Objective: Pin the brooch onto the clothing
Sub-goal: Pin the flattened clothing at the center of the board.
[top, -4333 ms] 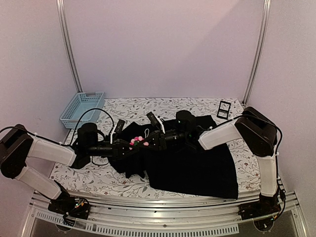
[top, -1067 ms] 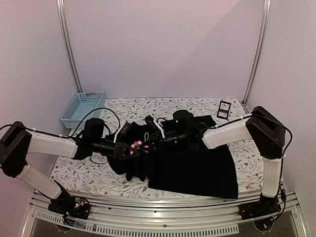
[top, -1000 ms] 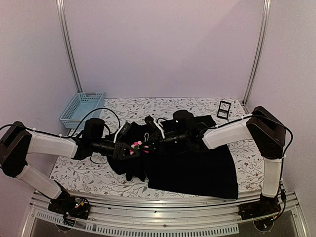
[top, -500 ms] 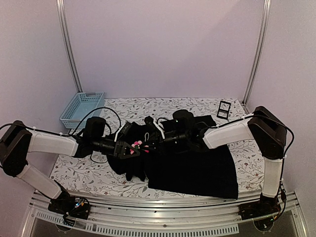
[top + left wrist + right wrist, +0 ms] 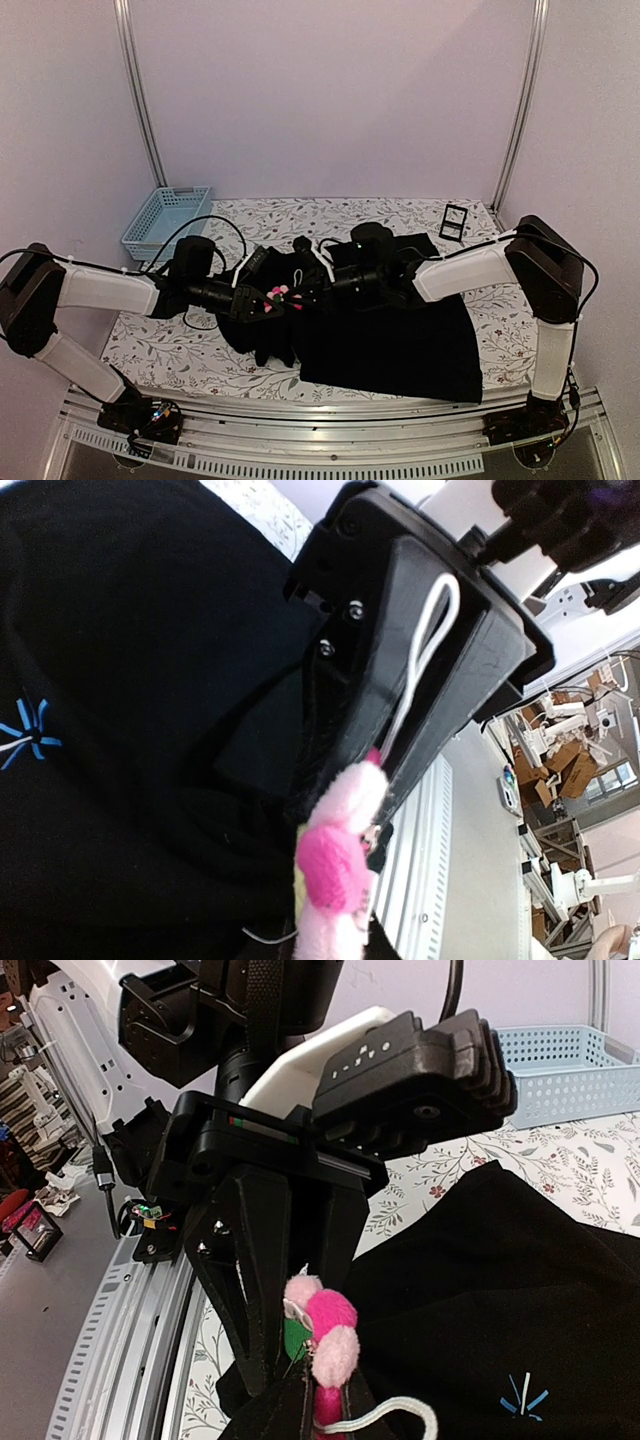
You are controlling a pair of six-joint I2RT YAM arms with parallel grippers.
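Note:
The black shirt point(image 5: 390, 340) lies spread on the table, and its left part is bunched where both grippers meet. The pink flower brooch point(image 5: 277, 295) sits between them. My left gripper point(image 5: 262, 298) is shut on the brooch point(image 5: 335, 875), seen edge-on with its green back against the fabric. My right gripper point(image 5: 300, 293) is shut on a pink part of the brooch point(image 5: 500, 1290), by its white loop. The shirt's blue star emblem point(image 5: 30, 730) shows on the fabric, also in the right wrist view point(image 5: 522, 1398).
A light-blue basket point(image 5: 165, 220) stands at the back left of the floral table cover point(image 5: 330, 215). A small black stand point(image 5: 453, 221) is at the back right. Metal frame posts rise at both back corners. The aluminium rail runs along the near edge.
Since 4.3 s ago the left arm has turned a little and the brooch sits slightly lower. Over the last second almost nothing has moved.

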